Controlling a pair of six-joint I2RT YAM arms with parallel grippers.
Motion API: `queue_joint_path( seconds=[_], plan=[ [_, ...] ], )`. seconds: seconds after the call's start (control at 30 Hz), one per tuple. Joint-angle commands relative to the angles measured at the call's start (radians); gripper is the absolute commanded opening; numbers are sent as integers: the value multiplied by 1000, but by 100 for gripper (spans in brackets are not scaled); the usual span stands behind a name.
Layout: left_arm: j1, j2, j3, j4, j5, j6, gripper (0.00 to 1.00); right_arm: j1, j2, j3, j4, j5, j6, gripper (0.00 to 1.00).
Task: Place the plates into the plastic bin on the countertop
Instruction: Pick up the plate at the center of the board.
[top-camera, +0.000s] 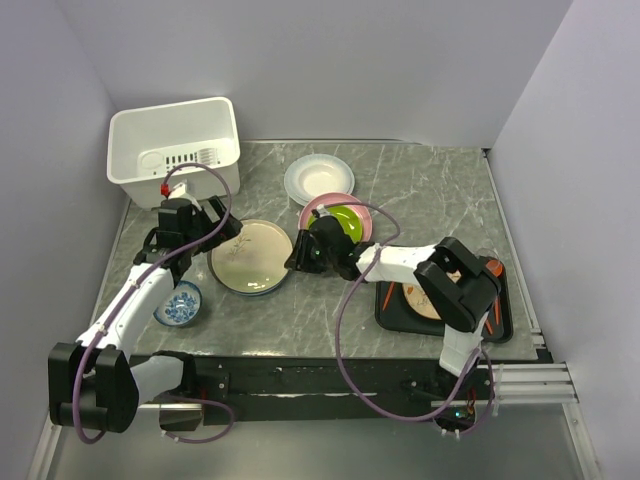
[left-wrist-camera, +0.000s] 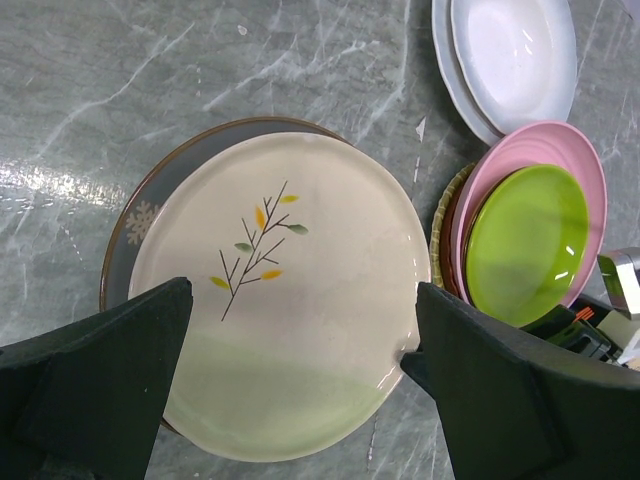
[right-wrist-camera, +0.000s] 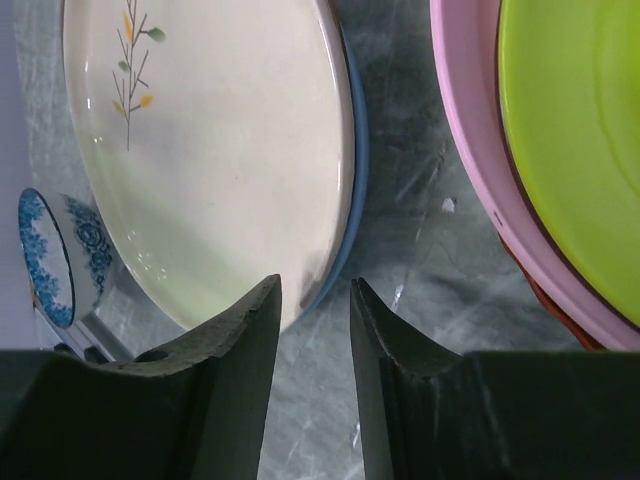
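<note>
While flat, plate (right-wrist-camera: 220, 150) beside right gripper (right-wrist-camera: 315, 287).

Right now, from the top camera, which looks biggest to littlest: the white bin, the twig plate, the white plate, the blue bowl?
1. white bin
2. twig plate
3. white plate, only slightly smaller and farther back, so that one is unsure
4. blue bowl

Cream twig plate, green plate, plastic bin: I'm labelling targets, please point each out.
cream twig plate (left-wrist-camera: 285, 300), left wrist view, its centre
green plate (left-wrist-camera: 527, 243), left wrist view, its centre
plastic bin (top-camera: 170, 127), top external view, inner back wall
</note>
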Motion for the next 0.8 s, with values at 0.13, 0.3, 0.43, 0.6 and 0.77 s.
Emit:
queue_joint_path(
  seconds=[0.13, 0.3, 0.43, 0.6, 0.77],
  plan=[
    [3, -32, 20, 19, 12, 15, 99, 4, 65, 51, 51, 16, 44, 41],
    [3, -38, 14, 21, 16, 14, 99, 4, 86, 43, 61, 32, 64, 35],
    [3, -36, 11, 19, 9, 11, 99, 4, 68, 25, 64, 53, 63, 21],
    [3, -30, 5, 33, 10, 6, 99, 4, 28, 15, 46, 79, 48, 8],
    [3, -20, 8, 30, 7, 9, 99, 4, 6, 29, 6, 92, 21, 7]
  ],
)
